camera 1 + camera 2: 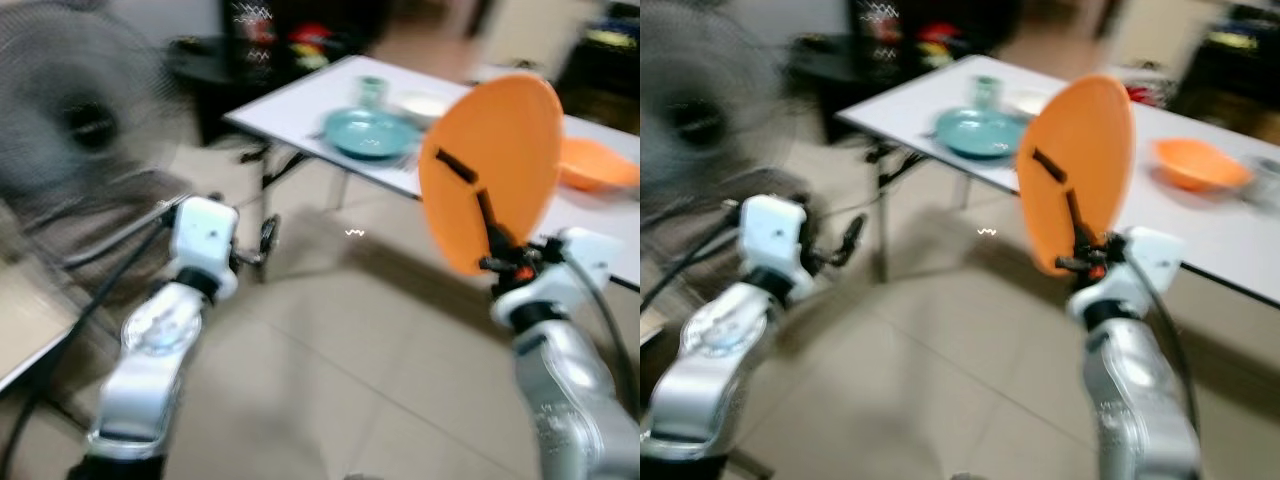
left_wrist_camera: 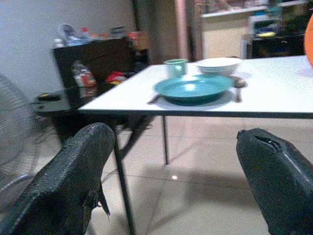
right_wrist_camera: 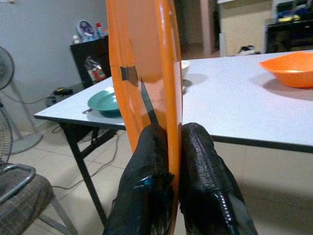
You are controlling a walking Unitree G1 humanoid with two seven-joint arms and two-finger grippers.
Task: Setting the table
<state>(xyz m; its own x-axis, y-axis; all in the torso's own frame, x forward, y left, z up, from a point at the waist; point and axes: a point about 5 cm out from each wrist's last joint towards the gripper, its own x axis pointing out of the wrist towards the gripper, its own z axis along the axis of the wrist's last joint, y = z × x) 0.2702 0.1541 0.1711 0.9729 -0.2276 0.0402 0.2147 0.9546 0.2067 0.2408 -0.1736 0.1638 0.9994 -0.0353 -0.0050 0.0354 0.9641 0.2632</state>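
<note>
Orange plate [image 1: 495, 165], round and glossy, stands on edge in the air near the white surface [image 3: 234, 98], its lower rim clamped between the right tool's [image 3: 173, 147] black fingers [image 3: 200, 161]. The left tool [image 2: 181, 171] hangs spread apart, holding nothing. On the surface sit a teal plate [image 1: 368, 133], a green cup [image 2: 176, 66], a white bowl [image 2: 217, 64] and an orange bowl [image 3: 289, 68]. A fan [image 1: 75, 110] stands far left on the tiled floor [image 1: 330, 350].

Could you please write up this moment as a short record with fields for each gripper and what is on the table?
right gripper: shut on orange plate, held on edge, short of the table
left gripper: open, holds nothing, faces the table
white table: teal plate, green cup, white bowl, orange bowl
beside robot: fan to its left
</note>
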